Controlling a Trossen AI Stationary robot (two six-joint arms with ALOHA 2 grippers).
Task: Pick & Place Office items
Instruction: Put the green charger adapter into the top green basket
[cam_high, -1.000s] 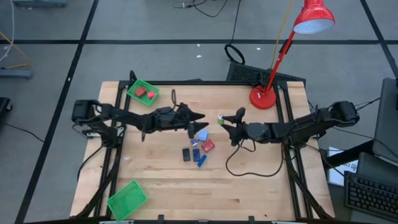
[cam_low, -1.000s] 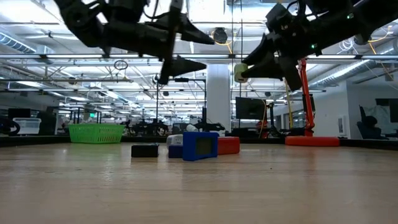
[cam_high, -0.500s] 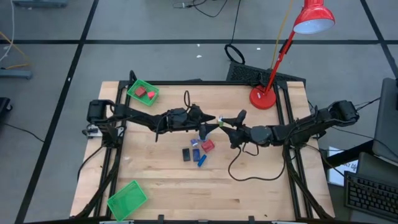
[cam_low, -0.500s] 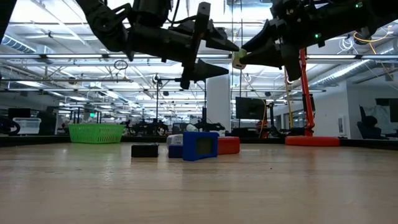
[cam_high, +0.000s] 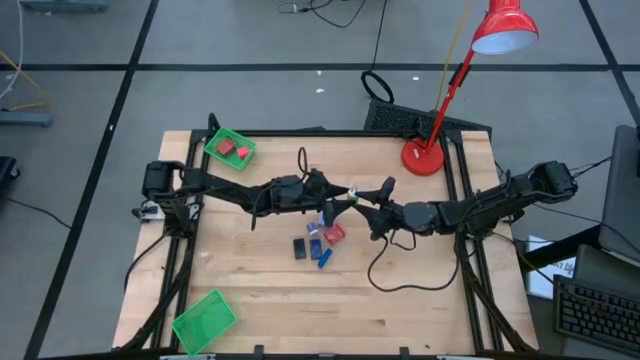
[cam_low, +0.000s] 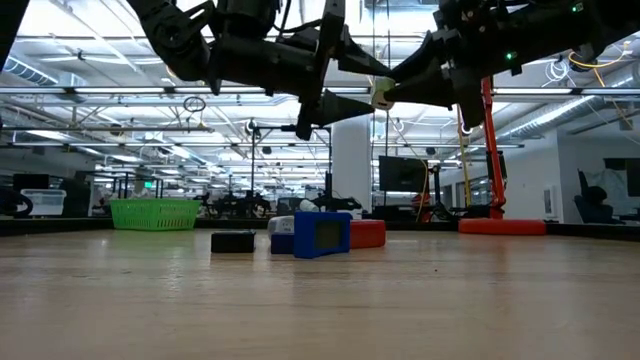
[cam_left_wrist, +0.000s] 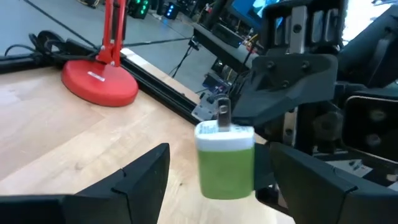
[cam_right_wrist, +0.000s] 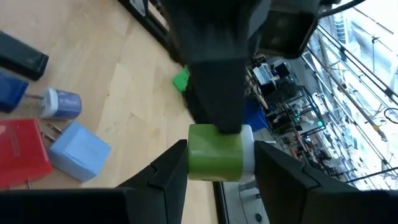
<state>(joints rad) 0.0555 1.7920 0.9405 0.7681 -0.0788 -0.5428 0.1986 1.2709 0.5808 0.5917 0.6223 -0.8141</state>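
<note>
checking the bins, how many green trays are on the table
2. One green tray sits at the table's far left corner with red pieces inside; the other green tray sits at the near left corner. None seem hidden.

A pale wooden table (cam_high: 260, 300) is set on a grey floor (cam_high: 80, 120) crossed by dark lines. A red desk lamp (cam_high: 468, 70) is placed at the table's far right corner, and green baskets (cam_high: 229, 148) are kept at its far left and near left corners. Black cables (cam_high: 372, 85) are trailed over the floor beyond the far edge. A keyboard (cam_high: 595, 318) is seen to the right. Behind the table, a large hall is lit by bright ceiling strips (cam_low: 90, 95).
</note>
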